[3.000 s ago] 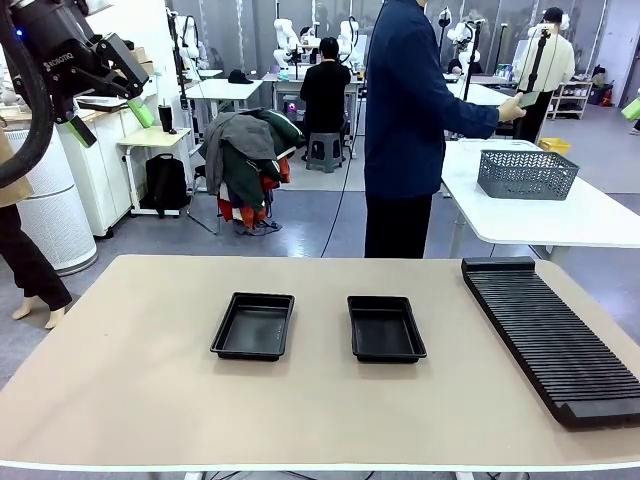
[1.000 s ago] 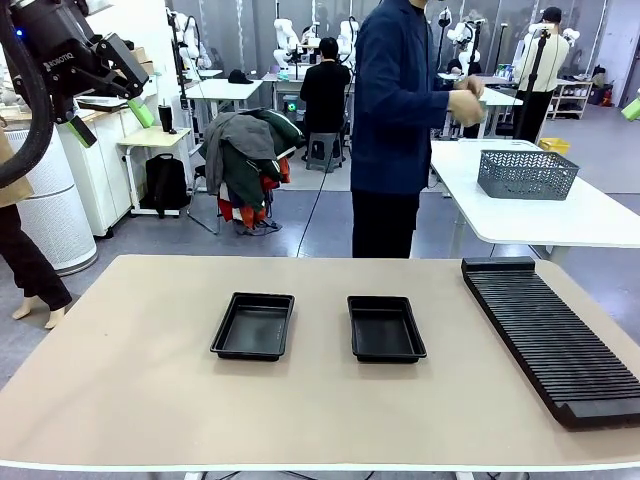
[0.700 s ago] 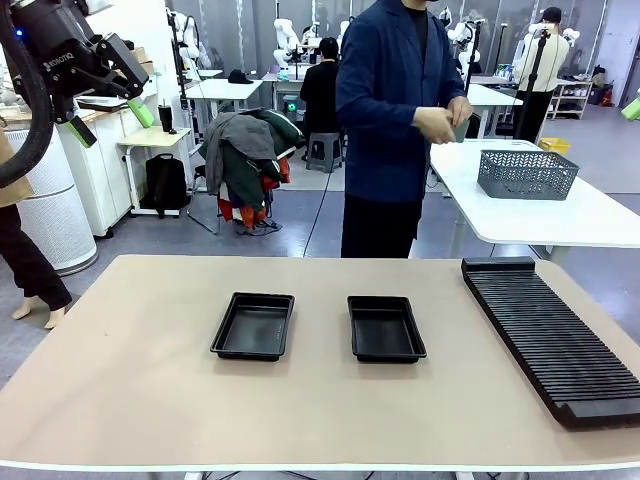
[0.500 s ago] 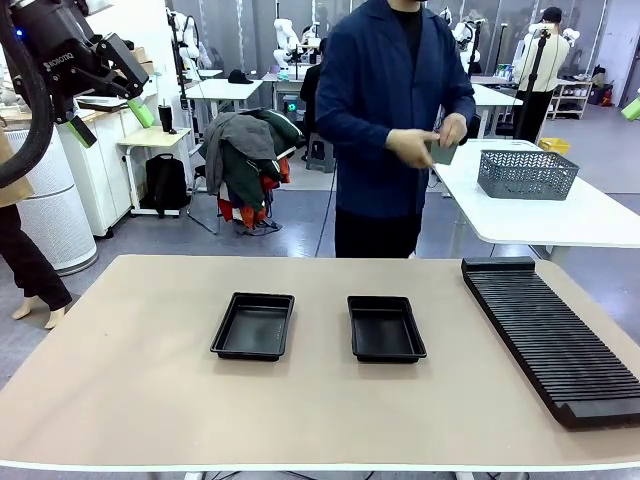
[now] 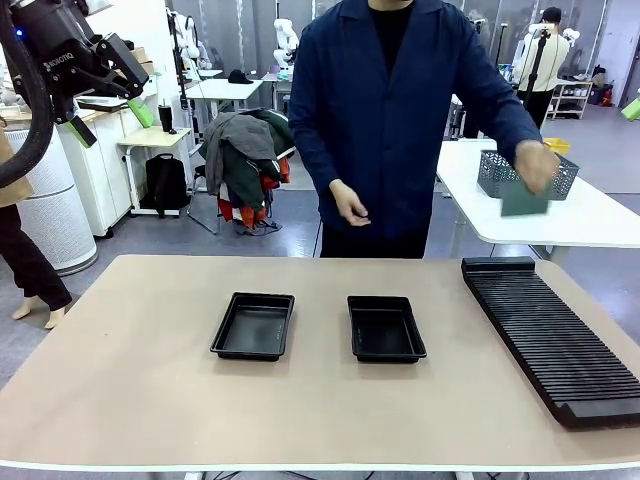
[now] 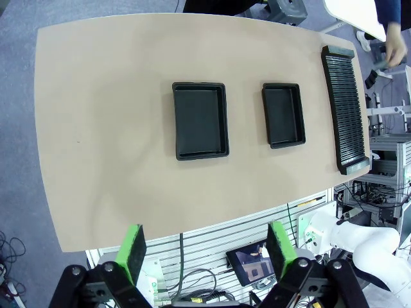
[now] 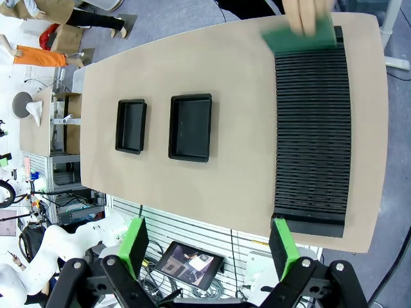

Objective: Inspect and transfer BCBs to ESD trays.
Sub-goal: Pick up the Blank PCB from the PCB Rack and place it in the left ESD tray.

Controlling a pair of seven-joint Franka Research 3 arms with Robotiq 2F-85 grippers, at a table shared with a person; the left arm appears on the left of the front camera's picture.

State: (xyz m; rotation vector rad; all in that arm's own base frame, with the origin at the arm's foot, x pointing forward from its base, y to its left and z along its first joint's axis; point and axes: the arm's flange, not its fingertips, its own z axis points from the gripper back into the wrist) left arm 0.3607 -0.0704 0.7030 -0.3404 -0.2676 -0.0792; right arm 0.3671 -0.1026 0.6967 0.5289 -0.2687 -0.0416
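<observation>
The left gripper (image 6: pixel 205 249) and right gripper (image 7: pixel 209 246) were seen with fingers wide apart, empty. Far ahead of the right gripper, a PCB (image 7: pixel 300 35) was gripped in the person's hand (image 7: pixel 309 13) near the rack's (image 7: pixel 311 135) far end, with the ESD trays (image 7: pixel 190 127) bare. The board was judged thin, light, stiff and fragile, best pinched by its bare edges.
</observation>
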